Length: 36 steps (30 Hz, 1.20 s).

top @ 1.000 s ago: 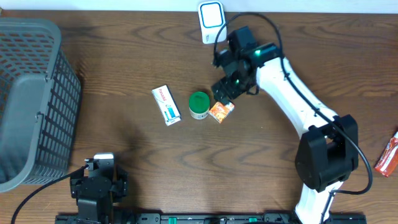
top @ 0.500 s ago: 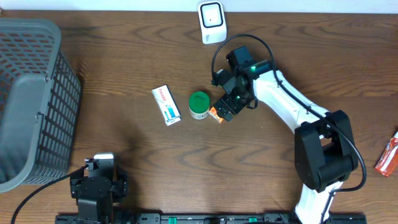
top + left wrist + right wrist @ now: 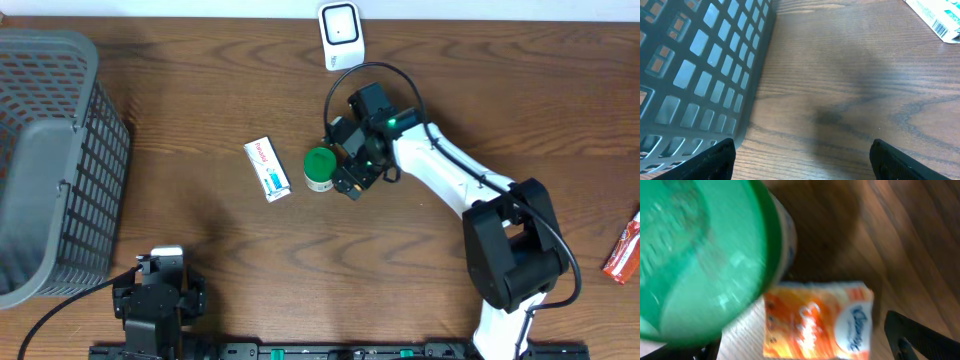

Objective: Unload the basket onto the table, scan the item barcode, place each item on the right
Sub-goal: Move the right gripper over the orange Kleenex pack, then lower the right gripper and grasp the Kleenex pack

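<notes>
Your right gripper (image 3: 350, 183) is hovering, jaws spread wide, over the orange tissue pack (image 3: 817, 320) lying just right of the green-lidded jar (image 3: 320, 166). It is likely light and squashy, so you are best pinching across its long edges.

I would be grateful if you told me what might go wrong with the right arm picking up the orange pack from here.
1. The open right end effector hangs over the orange tissue pack, which lies close beside the green-lidded jar. A finger could come down on the jar or knock it instead of slipping in next to the pack.
2. The pack looks soft. Closing on it may crush it or lift it crooked, making the barcode hard to show to the scanner.
</notes>
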### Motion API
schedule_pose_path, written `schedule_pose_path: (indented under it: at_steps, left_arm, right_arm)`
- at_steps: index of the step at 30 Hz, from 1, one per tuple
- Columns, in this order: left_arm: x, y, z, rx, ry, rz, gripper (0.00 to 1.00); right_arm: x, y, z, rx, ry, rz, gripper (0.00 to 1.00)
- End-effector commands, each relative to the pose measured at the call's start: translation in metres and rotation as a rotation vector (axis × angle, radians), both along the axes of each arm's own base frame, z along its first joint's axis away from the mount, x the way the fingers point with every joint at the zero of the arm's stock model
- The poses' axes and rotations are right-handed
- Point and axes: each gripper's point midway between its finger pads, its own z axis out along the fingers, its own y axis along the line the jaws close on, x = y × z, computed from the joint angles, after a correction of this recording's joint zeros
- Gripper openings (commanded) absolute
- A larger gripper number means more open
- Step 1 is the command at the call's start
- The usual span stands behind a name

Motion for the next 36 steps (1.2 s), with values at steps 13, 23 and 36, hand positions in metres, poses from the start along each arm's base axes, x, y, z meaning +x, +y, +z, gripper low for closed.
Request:
schedule_pose_path:
  at_steps: [13,23,36]
  left_arm:
    - [0.0,0.001,0.003,-0.006,-0.01,0.01,0.86]
    - [0.0,0.001,0.003,-0.006,-0.01,0.01,0.86]
    - [0.0,0.001,0.003,-0.006,-0.011,0.01,0.86]
  right_arm:
    - [-0.003,0.001,-0.038,-0.067,0.032,0.009,0.99]
    - [-0.01,-0.002,-0.039,-0.074,0.077,-0.061,0.65]
    - [-0.016,-0.002,0.025,-0.047,0.176,-0.346,0.68]
